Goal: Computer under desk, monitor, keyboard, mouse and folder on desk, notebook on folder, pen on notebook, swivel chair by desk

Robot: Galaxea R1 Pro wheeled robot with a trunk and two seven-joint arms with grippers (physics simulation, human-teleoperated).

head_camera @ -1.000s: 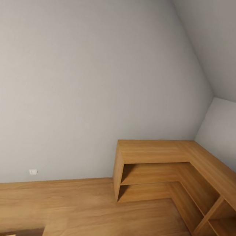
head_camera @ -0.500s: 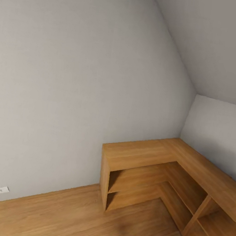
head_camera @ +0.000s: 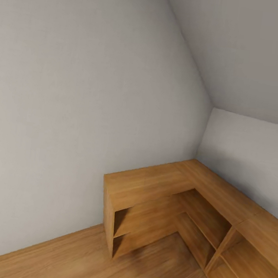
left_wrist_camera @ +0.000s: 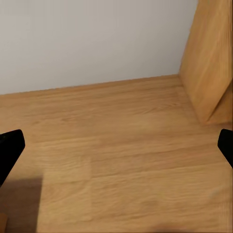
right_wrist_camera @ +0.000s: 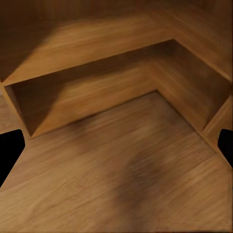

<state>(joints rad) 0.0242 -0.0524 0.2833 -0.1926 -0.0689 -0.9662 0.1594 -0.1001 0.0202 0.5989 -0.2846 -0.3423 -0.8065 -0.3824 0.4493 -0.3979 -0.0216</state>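
Note:
The computer, monitor, keyboard, mouse, folder, notebook, pen, swivel chair and desk are all out of view. My left gripper (left_wrist_camera: 117,148) is open over bare wooden floor (left_wrist_camera: 116,160), its two black fingertips (left_wrist_camera: 9,151) far apart at the picture's edges. My right gripper (right_wrist_camera: 117,148) is open too, holding nothing. It hangs over the floor in front of a low wooden shelf unit (right_wrist_camera: 97,43).
A low L-shaped light-wood shelf unit (head_camera: 151,182) with open compartments fills the room's corner, under grey walls (head_camera: 73,105) and a sloped ceiling. Wooden floor (head_camera: 67,260) runs along the wall to its left. One end panel of the shelf unit (left_wrist_camera: 208,58) is near my left gripper.
The whole head view has swung to the right: the shelf unit sits further left in the picture, and the wall outlet has slid to the left edge.

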